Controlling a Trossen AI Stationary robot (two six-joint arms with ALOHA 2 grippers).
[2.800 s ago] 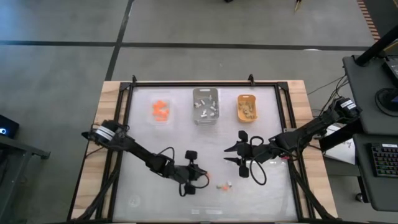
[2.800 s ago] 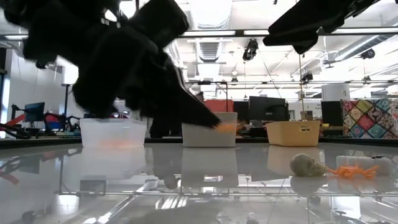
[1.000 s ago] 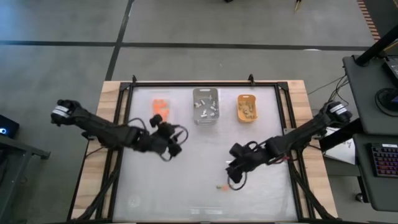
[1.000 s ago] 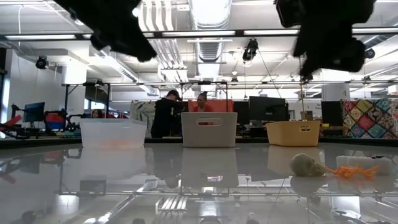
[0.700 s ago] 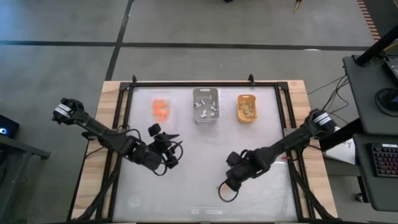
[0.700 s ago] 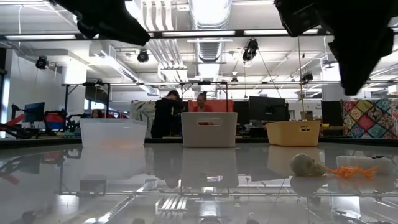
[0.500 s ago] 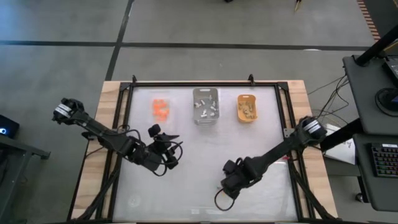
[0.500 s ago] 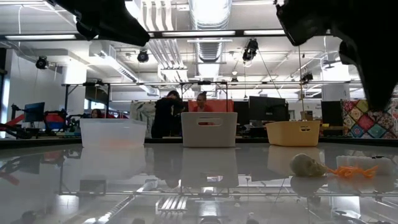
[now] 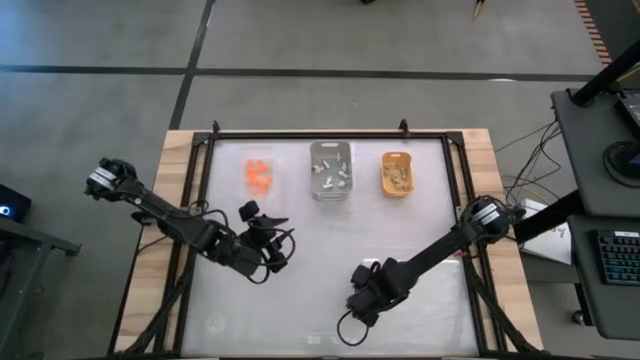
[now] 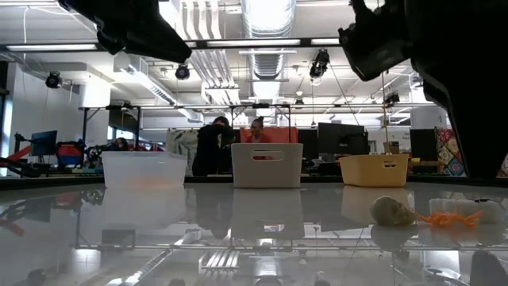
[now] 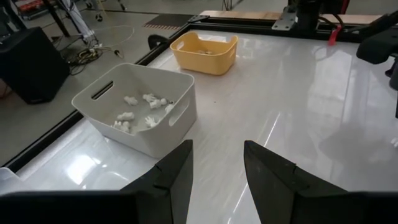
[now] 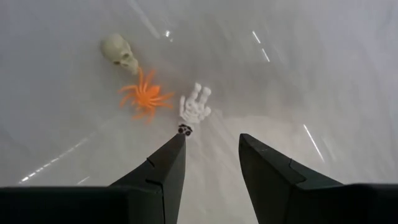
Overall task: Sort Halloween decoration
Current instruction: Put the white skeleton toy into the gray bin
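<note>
Three trinkets lie on the table near its front edge: a tan skull (image 12: pixel 121 55), an orange spider (image 12: pixel 145 96) and a white skeleton hand (image 12: pixel 194 109). The skull (image 10: pixel 391 210) and the spider (image 10: pixel 452 218) also show in the low view. My right gripper (image 12: pixel 211 162) is open above them, touching nothing, and hides them in the high view (image 9: pixel 358 300). My left gripper (image 9: pixel 262 215) is open and empty at the table's left middle, near the clear tray (image 9: pixel 258 176) that holds orange trinkets.
A grey tray (image 9: pixel 331 170) with white trinkets (image 11: pixel 143 106) and an orange-yellow tray (image 9: pixel 397 173) with tan ones stand in a row with the clear tray at the far side. A black frame (image 9: pixel 330 134) runs around the table. People stand in the room behind.
My right gripper has gone toward the table's near edge and a little left, and down, coming over the three loose trinkets. My left gripper has risen and moved left and toward the clear tray, then kept still. The trinkets have not moved.
</note>
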